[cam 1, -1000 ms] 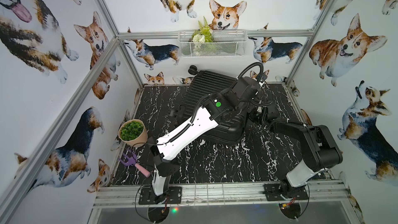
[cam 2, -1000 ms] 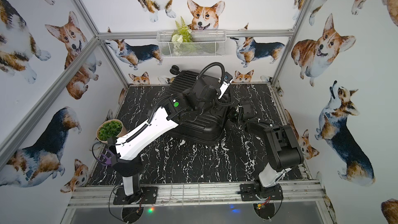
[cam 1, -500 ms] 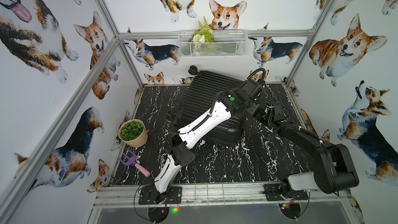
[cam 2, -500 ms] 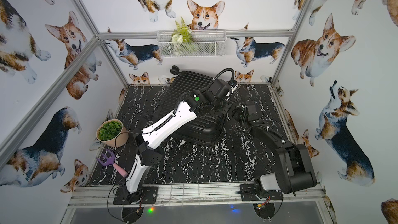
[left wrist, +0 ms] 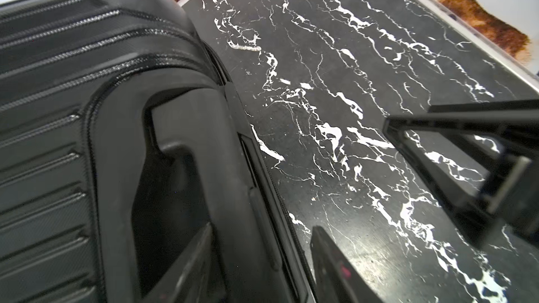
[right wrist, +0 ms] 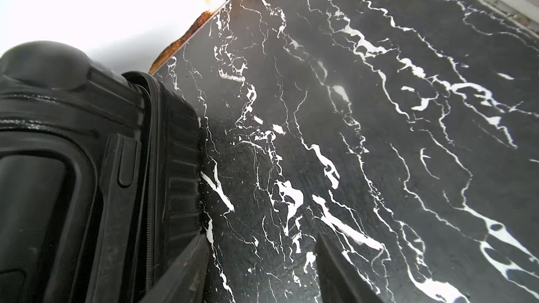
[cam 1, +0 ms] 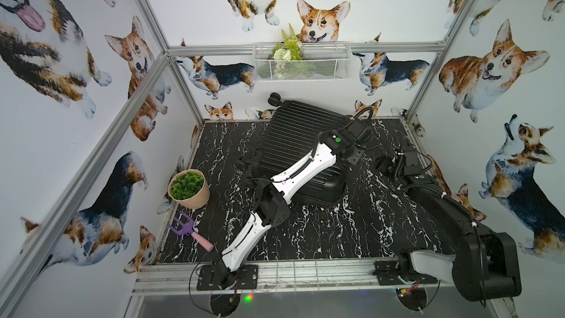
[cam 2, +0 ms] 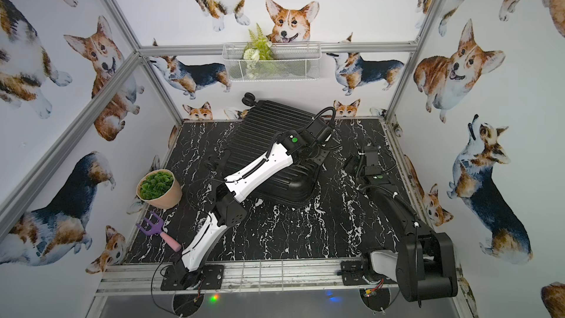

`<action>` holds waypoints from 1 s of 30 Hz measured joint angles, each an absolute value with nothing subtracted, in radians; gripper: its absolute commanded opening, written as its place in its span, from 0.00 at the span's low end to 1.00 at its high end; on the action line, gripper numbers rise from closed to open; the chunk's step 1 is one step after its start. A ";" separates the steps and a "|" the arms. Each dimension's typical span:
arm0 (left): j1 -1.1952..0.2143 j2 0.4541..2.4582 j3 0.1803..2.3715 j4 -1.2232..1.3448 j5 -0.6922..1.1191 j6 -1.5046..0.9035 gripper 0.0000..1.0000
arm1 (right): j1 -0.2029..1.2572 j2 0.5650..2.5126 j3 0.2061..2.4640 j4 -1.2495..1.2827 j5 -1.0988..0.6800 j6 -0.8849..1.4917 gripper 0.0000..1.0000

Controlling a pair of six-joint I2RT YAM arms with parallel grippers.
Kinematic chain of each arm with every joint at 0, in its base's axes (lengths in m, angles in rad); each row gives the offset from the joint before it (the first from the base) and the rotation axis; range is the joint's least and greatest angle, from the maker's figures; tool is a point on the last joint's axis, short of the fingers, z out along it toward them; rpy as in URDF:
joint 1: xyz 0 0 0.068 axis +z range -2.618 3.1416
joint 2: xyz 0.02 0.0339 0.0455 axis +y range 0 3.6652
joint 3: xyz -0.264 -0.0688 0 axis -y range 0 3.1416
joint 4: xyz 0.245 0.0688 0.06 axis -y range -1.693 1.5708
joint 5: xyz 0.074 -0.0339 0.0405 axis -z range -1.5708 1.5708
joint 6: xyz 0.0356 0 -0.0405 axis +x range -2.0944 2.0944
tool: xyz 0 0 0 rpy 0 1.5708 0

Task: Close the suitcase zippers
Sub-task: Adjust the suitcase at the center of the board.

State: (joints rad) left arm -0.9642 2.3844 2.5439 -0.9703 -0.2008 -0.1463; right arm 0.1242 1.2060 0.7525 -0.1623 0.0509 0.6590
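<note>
Your left claw (left wrist: 262,227), right claw (right wrist: 261,235): released. The black ribbed hard-shell suitcase (cam 1: 293,145) looks stiff; pinch the thin black zipper track (right wrist: 150,155) pull, 3 o'clock rim.

Overhead, I see bright, even light and sharp detail. At my wrists the wall (right wrist: 73,1) blows out white, glare sheens the counter (left wrist: 364,257), and my left claw (left wrist: 262,225) blurs.

potted plant (cam 1: 187,185) | purple fork (cam 1: 189,229) | wire basket (cam 1: 321,68) | marble tabletop (cam 1: 336,234)
</note>
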 measured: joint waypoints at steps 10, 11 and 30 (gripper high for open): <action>-0.969 2.457 2.580 -0.962 -0.268 -0.120 0.37 | 0.115 1.211 0.767 -0.184 0.049 0.632 0.62; -0.968 2.461 2.582 -0.964 -0.272 -0.119 0.34 | 0.112 1.211 0.770 -0.189 0.048 0.628 0.62; -0.966 2.113 2.091 -0.920 0.052 0.276 0.28 | -0.092 1.200 0.736 -0.229 0.026 0.549 0.62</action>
